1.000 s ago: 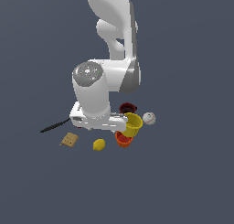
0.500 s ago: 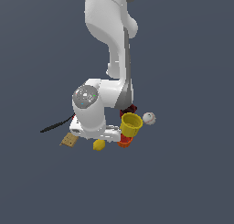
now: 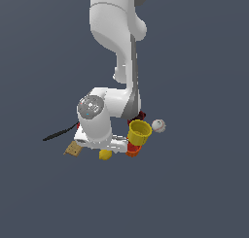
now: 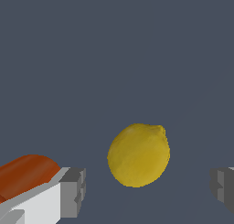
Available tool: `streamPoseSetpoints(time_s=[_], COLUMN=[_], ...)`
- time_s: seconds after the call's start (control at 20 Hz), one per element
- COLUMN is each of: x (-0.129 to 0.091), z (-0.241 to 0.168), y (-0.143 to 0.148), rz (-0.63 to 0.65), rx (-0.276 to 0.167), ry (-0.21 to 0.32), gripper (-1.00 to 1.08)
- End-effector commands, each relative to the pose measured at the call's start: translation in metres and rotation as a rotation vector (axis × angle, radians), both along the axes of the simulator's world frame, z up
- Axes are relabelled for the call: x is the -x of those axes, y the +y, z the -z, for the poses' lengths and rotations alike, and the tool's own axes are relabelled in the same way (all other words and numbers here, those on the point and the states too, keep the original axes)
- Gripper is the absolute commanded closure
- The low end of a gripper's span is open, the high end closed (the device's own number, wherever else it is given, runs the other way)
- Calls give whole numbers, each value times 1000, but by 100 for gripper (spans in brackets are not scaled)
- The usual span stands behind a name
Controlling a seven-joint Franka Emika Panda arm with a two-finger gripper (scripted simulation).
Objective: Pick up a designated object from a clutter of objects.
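Note:
The designated object, a small bright yellow lemon (image 4: 139, 155), lies on the grey floor between my two spread fingers in the wrist view. My gripper (image 4: 148, 189) is open, with one grey fingertip (image 4: 73, 192) on one side of the lemon and the other at the picture's edge. Nothing touches the lemon. In the exterior view the lemon (image 3: 105, 155) peeks out just under the white hand (image 3: 97, 130), which hides the fingers. The clutter of objects surrounds it: a yellow cup (image 3: 140, 132), an orange cup (image 3: 134, 150), a white baseball (image 3: 158, 126), a tan cracker (image 3: 73, 149) and a thin black stick (image 3: 59, 133).
The orange cup (image 4: 25, 170) shows close behind one finger in the wrist view. A dark red item (image 3: 141, 116) is partly hidden behind the arm above the yellow cup. The arm's upper links rise over the clutter.
The hand has come down toward the floor, and now sits low over the lemon, covering only its top edge. The objects have not moved.

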State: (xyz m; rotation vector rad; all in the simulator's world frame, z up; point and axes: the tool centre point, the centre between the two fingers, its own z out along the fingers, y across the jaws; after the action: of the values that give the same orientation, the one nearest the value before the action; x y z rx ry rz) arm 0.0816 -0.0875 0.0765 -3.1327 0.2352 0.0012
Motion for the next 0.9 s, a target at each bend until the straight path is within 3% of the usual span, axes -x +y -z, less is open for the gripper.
streamPoseSetpoints(time_s=[0.0, 0.6, 0.65, 0.85], x=[0, 0, 0, 0], z=[7, 49, 49, 49], y=[0, 0, 0, 0], rz=[0, 0, 0, 0], rx=[0, 0, 0, 0], ry=[1, 0, 0, 0], gripper=[-92, -92, 108, 108])
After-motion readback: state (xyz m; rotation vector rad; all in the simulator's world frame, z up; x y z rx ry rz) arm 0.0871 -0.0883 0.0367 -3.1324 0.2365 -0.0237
